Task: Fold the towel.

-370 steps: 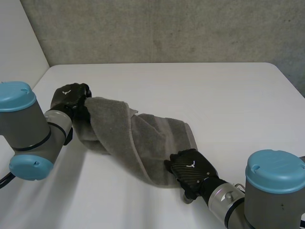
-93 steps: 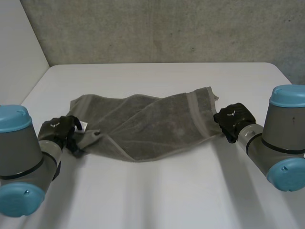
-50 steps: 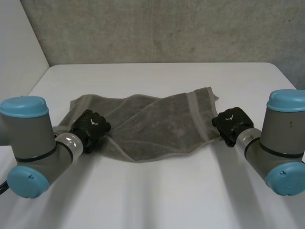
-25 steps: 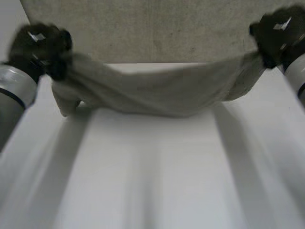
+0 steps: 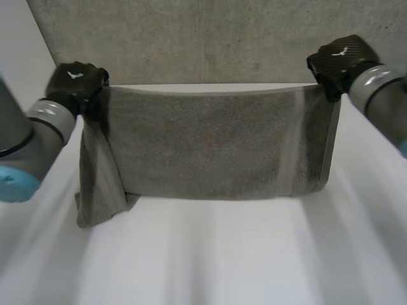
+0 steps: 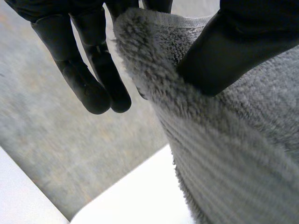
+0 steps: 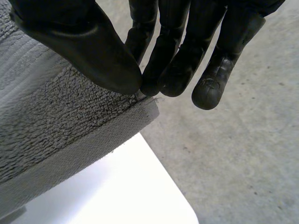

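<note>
In the right wrist view, the right hand (image 7: pixel 187 28) brings its thumb (image 7: pixel 79 46) and the tips of its fingers (image 7: pixel 154 79) together on the very corner of the grey towel (image 7: pixel 51 126), pinching it. The outermost finger hangs free beside that corner. In the left wrist view, the left hand (image 6: pixel 65 28) presses its thumb (image 6: pixel 233 46) against the face of the towel (image 6: pixel 224 154) just below the top edge. Other fingers pass behind the cloth, so the edge is pinched there, and two more fingers (image 6: pixel 93 79) hang straight just beside it.

In the head view, the left hand (image 5: pixel 76 82) holds one top corner and the right hand (image 5: pixel 340 60) the other, both raised above the white surface (image 5: pixel 210 254). The towel (image 5: pixel 203 146) hangs between them as a flat sheet, its top edge drawn nearly straight from hand to hand. A paler band (image 5: pixel 289 146) runs down the cloth near the right hand's end. Below the left hand the cloth gathers into a fold that hangs lower than the rest of the bottom edge. Whether that fold touches the surface cannot be told. The left arm (image 5: pixel 32 146) and the right arm (image 5: pixel 381 95) reach in from either side, and a grey concrete wall (image 5: pixel 210 38) stands behind.
</note>
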You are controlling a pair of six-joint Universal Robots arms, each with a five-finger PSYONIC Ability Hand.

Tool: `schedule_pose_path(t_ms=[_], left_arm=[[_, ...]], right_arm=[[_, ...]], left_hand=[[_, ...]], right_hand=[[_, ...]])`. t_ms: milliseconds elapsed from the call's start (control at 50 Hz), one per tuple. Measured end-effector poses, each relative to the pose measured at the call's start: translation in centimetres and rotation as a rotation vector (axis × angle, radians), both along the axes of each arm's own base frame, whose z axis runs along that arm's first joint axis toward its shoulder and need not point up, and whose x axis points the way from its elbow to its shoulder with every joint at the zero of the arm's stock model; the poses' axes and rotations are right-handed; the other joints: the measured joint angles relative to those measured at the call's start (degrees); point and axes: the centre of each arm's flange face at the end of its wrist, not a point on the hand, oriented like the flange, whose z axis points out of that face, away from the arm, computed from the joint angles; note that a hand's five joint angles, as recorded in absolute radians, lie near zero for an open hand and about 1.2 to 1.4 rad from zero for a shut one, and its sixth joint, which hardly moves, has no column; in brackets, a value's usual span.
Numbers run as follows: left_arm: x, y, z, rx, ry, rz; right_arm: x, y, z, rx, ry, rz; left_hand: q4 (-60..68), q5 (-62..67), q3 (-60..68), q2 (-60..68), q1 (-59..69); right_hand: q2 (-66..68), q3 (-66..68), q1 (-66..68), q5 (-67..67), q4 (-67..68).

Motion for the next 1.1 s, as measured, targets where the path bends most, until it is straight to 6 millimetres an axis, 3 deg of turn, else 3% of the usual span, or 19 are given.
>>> schedule_pose_path(t_ms=[60, 100, 200, 220, 260, 300, 340, 440, 500, 560, 580, 640, 720, 800, 900, 1000, 1100], left_arm=[[-0.9, -2.4, -1.6, -0.020, -0.070, -0.006], [-1.3, -3.6, -1.5, -0.063, -0.093, -0.004], [-2.2, -6.0, 2.1, -0.273, -0.055, 0.011], [-2.4, -6.2, 3.8, -0.351, -0.014, 0.014], [-2.4, -6.2, 5.4, -0.413, 0.027, 0.013], [-2.5, -5.7, 8.6, -0.529, 0.119, 0.002], [-2.4, -5.3, 10.1, -0.572, 0.169, -0.009], [-1.9, -4.3, 10.6, -0.549, 0.251, -0.037], [-1.6, -3.8, 8.2, -0.446, 0.248, -0.040], [-1.3, -3.2, 4.3, -0.306, 0.211, -0.031], [-1.0, -2.7, 1.8, -0.218, 0.182, -0.022], [-0.5, -1.6, -1.6, -0.099, 0.132, -0.008], [0.2, 0.7, -6.0, 0.044, 0.046, 0.001], [0.9, 4.0, -10.1, 0.166, -0.085, -0.010], [1.4, 7.0, -12.2, 0.224, -0.210, -0.036], [1.5, 8.4, -12.6, 0.225, -0.281, -0.053], [1.6, 8.5, -11.9, 0.195, -0.294, -0.050]], right_arm=[[1.5, -2.2, -1.3, -0.049, -0.006, 0.017], [2.5, -3.4, -1.4, -0.118, -0.019, 0.026], [4.3, -5.6, 0.9, -0.393, -0.099, 0.020], [4.4, -5.8, 2.0, -0.475, -0.129, 0.010], [4.4, -5.9, 3.1, -0.546, -0.157, 0.001], [4.3, -5.5, 5.3, -0.673, -0.211, -0.013], [4.1, -5.1, 6.3, -0.722, -0.233, -0.018], [3.7, -4.2, 6.2, -0.696, -0.228, -0.011], [3.6, -3.7, 3.9, -0.571, -0.177, 0.009], [3.3, -3.0, 0.7, -0.403, -0.113, 0.037], [3.1, -2.3, -1.4, -0.299, -0.077, 0.054], [2.7, -1.0, -4.3, -0.157, -0.030, 0.076], [1.7, 1.1, -7.8, -0.005, 0.020, 0.089], [0.1, 3.5, -11.1, 0.126, 0.057, 0.087], [-1.3, 5.1, -12.9, 0.189, 0.066, 0.086], [-2.1, 5.4, -13.6, 0.205, 0.062, 0.079], [-2.4, 5.4, -13.9, 0.209, 0.061, 0.074]], left_hand=[[0.0, 0.0, 0.0, 0.0, 0.0], [0.0, 0.0, 0.0, 0.0, 0.0], [0.0, 0.0, 0.1, 0.0, 0.0], [0.0, 0.0, 0.1, 0.0, 0.0], [0.0, 0.0, 0.1, 0.0, 0.0], [0.0, 0.0, 0.1, 0.0, 0.0], [0.0, 0.0, 0.1, 0.0, 0.0], [0.0, 0.0, 0.1, 0.0, 0.0], [0.0, 0.4, 0.1, 0.0, 0.0], [0.0, 0.5, 0.2, 0.0, 0.0], [0.0, 0.5, 0.2, 0.0, 0.0], [0.0, 0.5, 0.2, 0.0, 0.0], [-2.1, -0.9, -3.0, -1.8, -0.9], [-13.9, -11.8, -14.8, -12.6, -11.0], [-38.8, -36.5, -40.1, -37.6, -36.0], [-47.6, -47.1, -49.7, -46.5, -44.9], [-54.5, -54.4, -56.9, -54.0, -52.0]], right_hand=[[0.0, 0.0, 0.0, 0.0, 0.0], [0.0, 0.0, 0.0, 0.0, 0.0], [0.0, 0.0, 0.0, 0.0, 0.0], [0.0, 0.0, 0.0, 0.0, 0.0], [0.0, 0.0, 0.0, 0.0, 0.0], [0.0, 0.0, 0.0, 0.0, 0.0], [0.0, 0.0, 0.0, 0.0, 0.0], [0.0, 0.0, 0.0, 0.1, 0.0], [0.0, 0.0, 0.0, 0.1, 0.0], [0.0, 0.0, 0.1, 0.1, 0.0], [0.0, 0.0, 0.1, 0.1, 0.0], [0.0, 0.0, 0.1, 0.1, 0.0], [0.0, 0.0, 0.1, 0.1, 0.0], [0.0, 0.0, 0.1, 0.1, 0.0], [0.0, 0.0, 0.1, 0.1, 0.0], [0.0, 0.0, 0.1, 0.1, 0.0], [0.0, 0.0, 0.1, 0.1, 0.0]])
